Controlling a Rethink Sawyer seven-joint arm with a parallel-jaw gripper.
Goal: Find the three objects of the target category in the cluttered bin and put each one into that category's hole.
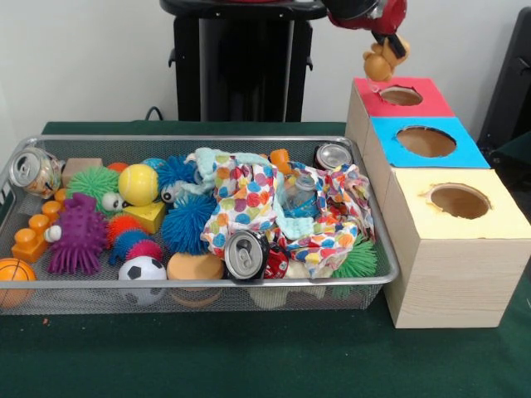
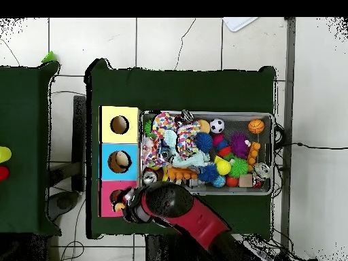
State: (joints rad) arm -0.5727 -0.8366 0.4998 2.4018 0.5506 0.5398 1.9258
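My gripper (image 1: 388, 43) hangs at the top right, shut on a small orange lumpy toy (image 1: 377, 65). The toy dangles just above the far left rim of the hole in the red-topped box (image 1: 369, 87). In the overhead view the gripper (image 2: 129, 204) and the orange toy (image 2: 120, 206) sit over the red box (image 2: 107, 190). The wire bin (image 1: 207, 283) holds a polka-dot cloth (image 1: 249, 199), drink cans (image 1: 246, 254), spiky balls (image 1: 184, 224), a purple spiky toy (image 1: 79, 236) and orange blocks (image 1: 33, 236).
A blue-topped box (image 1: 465, 153) and a yellow-topped box (image 1: 498, 220) stand in a row with the red one, right of the bin. Something tan shows inside the blue hole (image 2: 120, 161). A soccer ball (image 1: 142, 269) and basketball (image 1: 14, 272) lie at the bin's near edge.
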